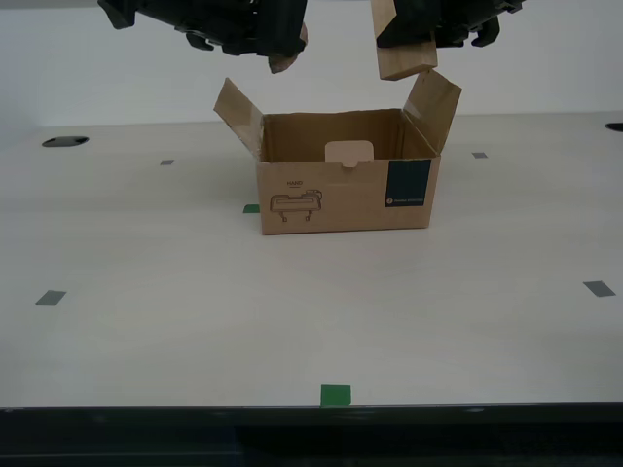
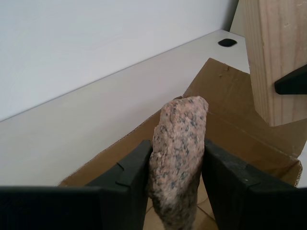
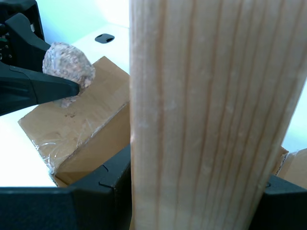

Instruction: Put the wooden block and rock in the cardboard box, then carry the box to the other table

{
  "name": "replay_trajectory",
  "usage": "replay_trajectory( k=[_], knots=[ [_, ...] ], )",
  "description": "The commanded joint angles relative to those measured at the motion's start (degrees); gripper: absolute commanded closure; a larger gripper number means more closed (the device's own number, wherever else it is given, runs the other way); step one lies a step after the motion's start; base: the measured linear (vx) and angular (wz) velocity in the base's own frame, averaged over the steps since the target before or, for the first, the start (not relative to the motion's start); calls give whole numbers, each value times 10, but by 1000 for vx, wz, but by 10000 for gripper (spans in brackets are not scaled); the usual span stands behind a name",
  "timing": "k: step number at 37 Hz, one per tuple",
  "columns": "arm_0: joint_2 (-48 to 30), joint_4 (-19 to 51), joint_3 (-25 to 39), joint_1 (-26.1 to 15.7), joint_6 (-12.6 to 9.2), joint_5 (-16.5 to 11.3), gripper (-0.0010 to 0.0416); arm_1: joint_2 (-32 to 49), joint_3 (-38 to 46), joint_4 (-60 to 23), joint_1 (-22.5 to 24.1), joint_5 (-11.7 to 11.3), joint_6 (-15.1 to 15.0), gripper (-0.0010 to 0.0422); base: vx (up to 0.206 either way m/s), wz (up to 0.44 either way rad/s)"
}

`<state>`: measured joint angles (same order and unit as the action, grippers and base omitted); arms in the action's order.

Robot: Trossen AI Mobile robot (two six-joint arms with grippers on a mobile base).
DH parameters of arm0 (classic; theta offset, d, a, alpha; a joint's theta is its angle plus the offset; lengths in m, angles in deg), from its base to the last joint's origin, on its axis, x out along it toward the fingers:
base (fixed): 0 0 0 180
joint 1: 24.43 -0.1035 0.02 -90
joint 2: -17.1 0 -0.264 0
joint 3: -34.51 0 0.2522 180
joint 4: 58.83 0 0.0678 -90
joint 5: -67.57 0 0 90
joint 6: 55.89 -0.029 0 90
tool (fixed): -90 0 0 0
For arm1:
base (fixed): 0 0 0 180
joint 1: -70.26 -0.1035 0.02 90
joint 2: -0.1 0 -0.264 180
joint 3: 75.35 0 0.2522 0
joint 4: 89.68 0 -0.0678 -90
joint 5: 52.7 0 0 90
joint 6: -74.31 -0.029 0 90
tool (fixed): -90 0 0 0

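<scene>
The cardboard box [image 1: 346, 199] stands open on the desk, its side flaps raised. Above the flap on the exterior view's left, my second gripper [image 1: 277, 44] is shut on the speckled pink rock [image 1: 288, 60]; its wrist view shows the rock [image 2: 180, 153] clamped between black fingers [image 2: 132, 177] over the box [image 2: 225, 91]. Over the flap on the exterior view's right, my first gripper [image 1: 419, 34] is shut on the pale wooden block [image 1: 405, 58], which fills its wrist view [image 3: 211, 115]. Both things hang above the box. The other table is out of view.
The off-white desk [image 1: 146, 253] has grommet holes [image 1: 65, 141] at the back. Green tape [image 1: 335, 394] marks its front edge, and grey tape pieces [image 1: 51, 298] [image 1: 599, 288] lie at either side. A white wall stands behind.
</scene>
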<state>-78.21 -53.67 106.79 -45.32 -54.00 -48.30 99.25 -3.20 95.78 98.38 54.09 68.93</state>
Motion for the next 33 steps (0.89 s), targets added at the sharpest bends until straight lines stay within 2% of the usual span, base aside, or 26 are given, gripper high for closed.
replay_trajectory(
  k=[1, 10, 21, 26, 29, 33],
  knots=[
    [0, -4, 0, -1, 3, 1, 405, 0, 0, 4, 1, 2, 6, 253, 0, 0],
    [0, -4, 0, -1, 3, 1, 405, 0, 0, 5, 1, 2, 14, 202, 0, 0],
    [0, -3, 0, -2, 3, 1, 399, 0, 0, 6, 1, 2, 20, 185, 0, 0],
    [0, -3, 0, -2, 3, 2, 360, 0, 0, 6, 2, 2, 21, 185, 0, 0],
    [0, -3, 0, -2, 2, 17, 328, 0, 0, 7, 2, 2, 23, 186, 0, 0],
    [0, -3, 0, -2, 2, 19, 286, 0, 0, 6, 2, 2, 24, 186, 0, 0]
  ],
)
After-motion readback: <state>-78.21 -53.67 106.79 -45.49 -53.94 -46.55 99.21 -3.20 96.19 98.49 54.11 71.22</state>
